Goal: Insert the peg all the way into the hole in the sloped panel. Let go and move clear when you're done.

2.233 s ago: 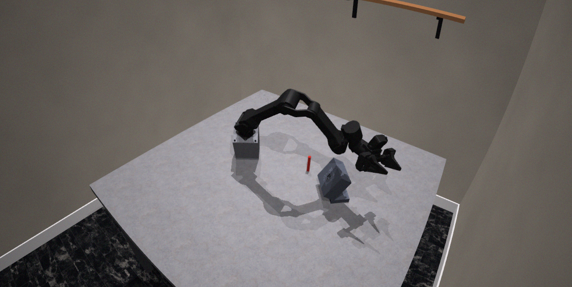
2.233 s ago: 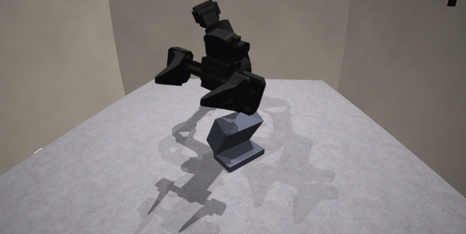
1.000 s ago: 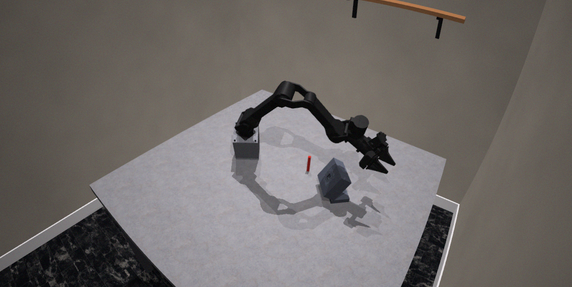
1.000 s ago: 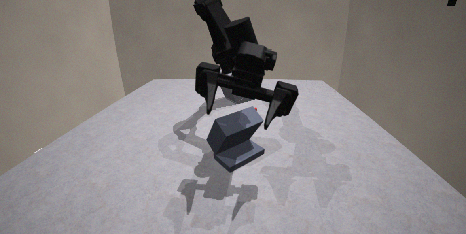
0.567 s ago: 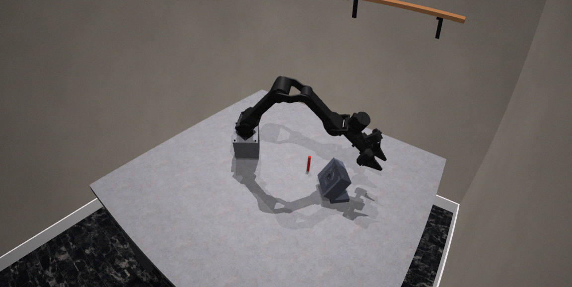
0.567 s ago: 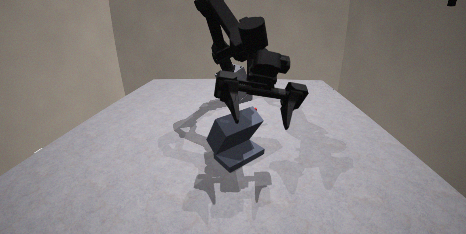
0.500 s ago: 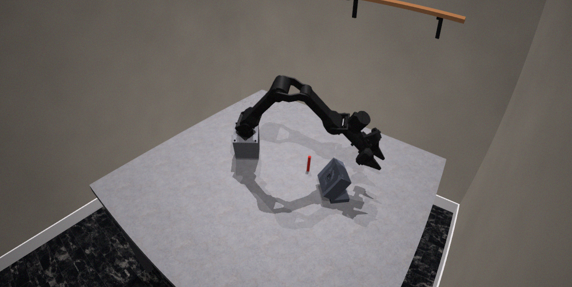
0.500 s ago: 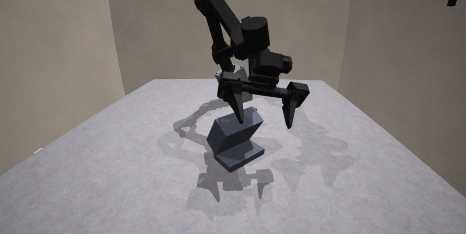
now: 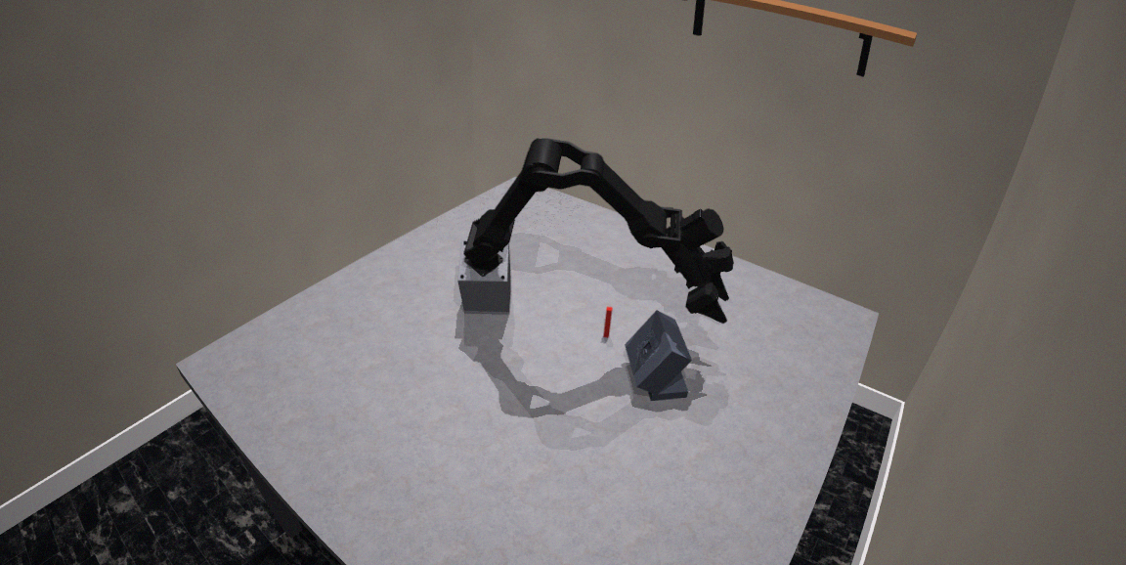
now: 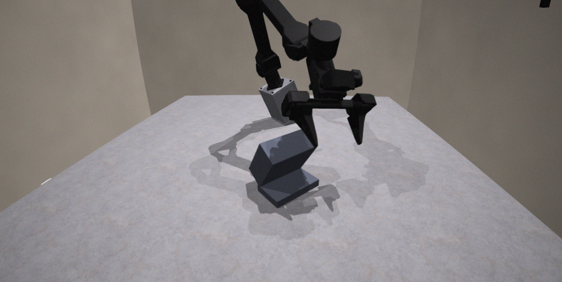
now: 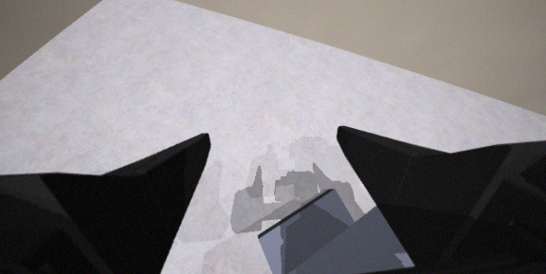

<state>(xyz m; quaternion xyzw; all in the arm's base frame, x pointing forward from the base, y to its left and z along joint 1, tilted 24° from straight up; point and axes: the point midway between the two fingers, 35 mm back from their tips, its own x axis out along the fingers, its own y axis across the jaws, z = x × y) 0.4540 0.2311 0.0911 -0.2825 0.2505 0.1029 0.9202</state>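
A small red peg stands upright on the grey table, a little left of the dark grey block with the sloped panel. The hole shows on the panel's face in the top view. The peg is hidden in the exterior view and in the wrist view. The block sits on a flat base. My gripper hangs above and beyond the block, on the side away from the peg, fingers wide open and empty. In the wrist view the block's top lies between my fingers at the lower edge.
The arm's grey base box stands at the back of the table. A wooden shelf hangs high on the wall. The table edge drops to a dark floor at the front and right.
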